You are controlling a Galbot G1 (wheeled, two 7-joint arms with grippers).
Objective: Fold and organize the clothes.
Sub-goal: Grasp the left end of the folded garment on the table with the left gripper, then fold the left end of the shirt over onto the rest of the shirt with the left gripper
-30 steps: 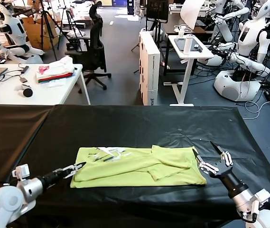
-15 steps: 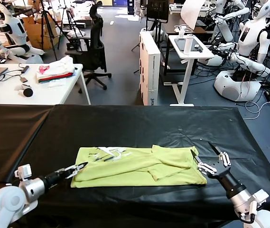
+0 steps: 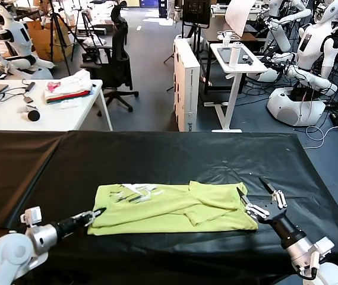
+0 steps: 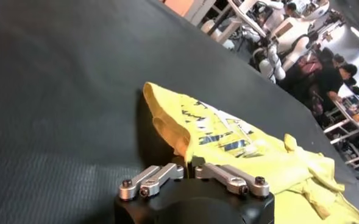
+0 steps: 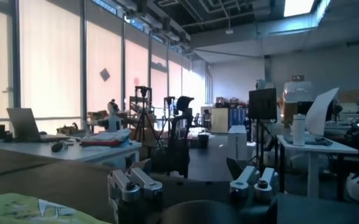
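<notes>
Left gripper [image 3: 99, 212]: low over the black table [image 3: 174, 157], at the left near corner of the T-shirt [image 3: 174, 208], jaws drawn narrow onto the shirt's edge; the left wrist view shows yellow fabric [image 4: 240, 146] bunched right at the finger bases. Right gripper [image 3: 255, 197]: at the shirt's right edge, jaws spread wide, one finger over the hem and the other above bare tablecloth, nothing held. T-shirt: lime-yellow, lying flat and partly folded near the front of the table, between the two grippers, long side running left to right; a white print with dark marks shows on its left half, and a sleeve flap is folded across the middle. Table: covered in black cloth, wrinkled slightly behind the shirt. Background: white desk [image 3: 14, 116] at left carrying a pile of white, pink and red cloth [image 3: 69, 88]; black office chair [image 3: 116, 56]; small white stand [image 3: 239, 62] with a bottle; other white robots [image 3: 311, 53] at right.
</notes>
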